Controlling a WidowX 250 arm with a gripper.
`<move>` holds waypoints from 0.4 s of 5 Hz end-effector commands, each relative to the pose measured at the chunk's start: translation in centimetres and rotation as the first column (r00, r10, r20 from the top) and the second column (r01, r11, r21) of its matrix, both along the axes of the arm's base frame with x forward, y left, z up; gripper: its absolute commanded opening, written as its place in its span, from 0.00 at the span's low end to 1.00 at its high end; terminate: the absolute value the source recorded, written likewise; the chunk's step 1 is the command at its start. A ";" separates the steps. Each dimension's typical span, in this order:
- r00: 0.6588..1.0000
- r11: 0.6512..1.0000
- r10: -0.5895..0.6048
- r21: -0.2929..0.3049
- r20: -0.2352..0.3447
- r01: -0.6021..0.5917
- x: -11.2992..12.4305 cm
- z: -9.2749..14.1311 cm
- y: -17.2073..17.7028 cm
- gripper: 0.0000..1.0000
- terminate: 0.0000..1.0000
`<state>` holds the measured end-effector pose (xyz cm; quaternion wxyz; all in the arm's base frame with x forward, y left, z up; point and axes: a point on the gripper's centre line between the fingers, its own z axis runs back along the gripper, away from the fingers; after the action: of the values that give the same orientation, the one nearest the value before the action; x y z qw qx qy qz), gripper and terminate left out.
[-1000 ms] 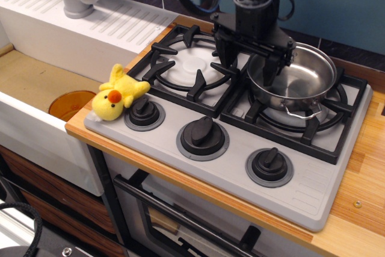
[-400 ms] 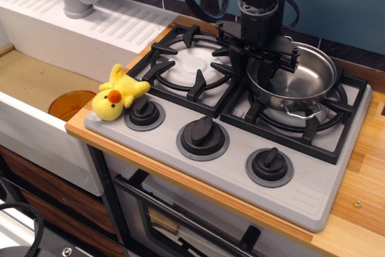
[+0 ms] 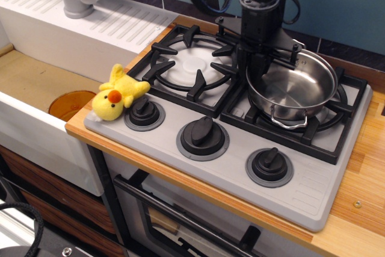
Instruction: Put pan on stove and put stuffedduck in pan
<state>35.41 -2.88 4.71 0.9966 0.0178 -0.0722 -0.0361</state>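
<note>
My gripper (image 3: pixel 263 64) hangs over the back-left rim of the pan (image 3: pixel 293 88), which sits on the right-hand grate of the stove (image 3: pixel 228 127), tipped a little toward the front edge, one side seeming to ride higher than the other. My fingers (image 3: pixel 252 67) come down at the pan's near-left wall, one apparently outside it and the rest hidden behind my own wrist housing, so I cannot tell whether they are clamped on the rim or slightly parted around it. The pan is empty; its front wire handle points toward the knobs (image 3: pixel 203 136).

What matters for the next move is the duck (image 3: pixel 115 95). It lies well off to the left of my fingers and toward the front, past the whole left burner, on the front-left corner of the stove, just beside the leftmost knob. Its body runs diagonally, beak end toward the front-left and wings trailing toward the back-right, so its long axis points roughly along the line from it to me. Nothing stands between us but the left grate.

I judge the pan half of the job is nearly done: it still wants settling flat. After that I would have to let go, rise clear of the rim, cross left and forward, and turn my fingers across the duck's narrow width. The soft plush should squash easily.
</note>
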 end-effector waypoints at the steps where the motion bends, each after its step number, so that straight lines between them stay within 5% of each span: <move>1: 1.000 0.998 0.012 0.062 0.023 -0.014 -0.2 5.7 1.7 0.00 0.00; 2: 1.000 0.995 0.008 0.102 0.003 -0.008 -0.6 8.5 3.0 0.00 0.00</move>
<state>34.10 0.19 10.45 0.9966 0.0684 -0.0237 -0.0404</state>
